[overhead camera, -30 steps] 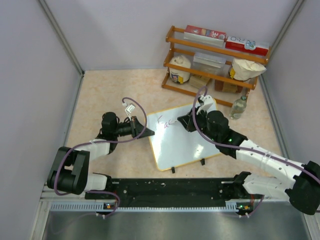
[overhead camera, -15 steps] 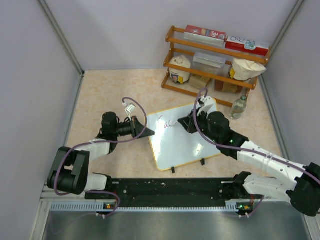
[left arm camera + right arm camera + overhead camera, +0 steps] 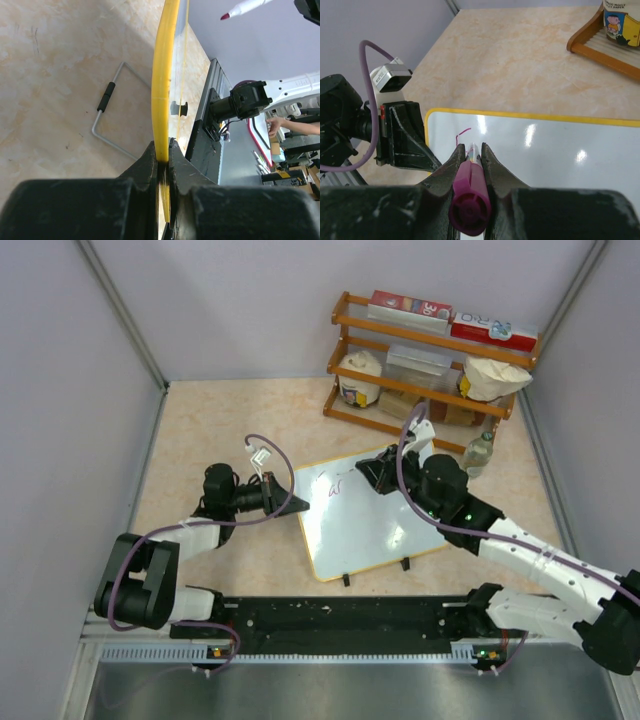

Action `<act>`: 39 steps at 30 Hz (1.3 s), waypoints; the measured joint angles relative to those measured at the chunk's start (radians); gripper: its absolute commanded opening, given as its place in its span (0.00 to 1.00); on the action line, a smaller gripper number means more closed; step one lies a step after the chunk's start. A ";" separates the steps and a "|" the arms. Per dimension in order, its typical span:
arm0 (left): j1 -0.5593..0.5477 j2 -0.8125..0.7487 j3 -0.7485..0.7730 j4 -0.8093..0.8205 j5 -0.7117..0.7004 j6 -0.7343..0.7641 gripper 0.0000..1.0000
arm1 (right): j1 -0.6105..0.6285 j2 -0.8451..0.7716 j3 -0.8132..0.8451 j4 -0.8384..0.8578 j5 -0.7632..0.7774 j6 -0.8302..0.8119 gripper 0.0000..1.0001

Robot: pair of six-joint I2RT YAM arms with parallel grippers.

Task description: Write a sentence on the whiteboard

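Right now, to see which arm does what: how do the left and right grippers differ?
The left gripper pinches the yellow frame of the whiteboard; the right gripper pinches a pink marker. The left gripper sits at the board's left edge; the right gripper hovers above its far side, near the pink strokes. Both are shut on something.

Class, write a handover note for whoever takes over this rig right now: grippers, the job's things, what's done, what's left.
Left gripper shut on the whiteboard, on its yellow frame.
Right gripper shut on a pink marker, over the board's far part; tip looks lifted.
Done: only a few pink strokes of the sentence, near the far left corner.
Left: nearly all of the writing.
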 measured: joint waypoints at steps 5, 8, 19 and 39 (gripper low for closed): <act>0.000 0.000 0.001 -0.001 0.000 0.000 0.00 | -0.005 0.035 0.014 0.005 0.018 -0.004 0.00; 0.000 0.000 0.001 -0.001 0.000 0.000 0.00 | -0.005 0.057 0.014 0.004 0.025 -0.007 0.00; 0.000 0.000 0.001 -0.008 -0.003 -0.001 0.00 | -0.005 0.093 0.014 0.012 0.047 -0.005 0.00; 0.000 0.000 0.001 -0.008 -0.001 0.005 0.00 | -0.019 0.002 -0.034 0.003 0.067 -0.007 0.00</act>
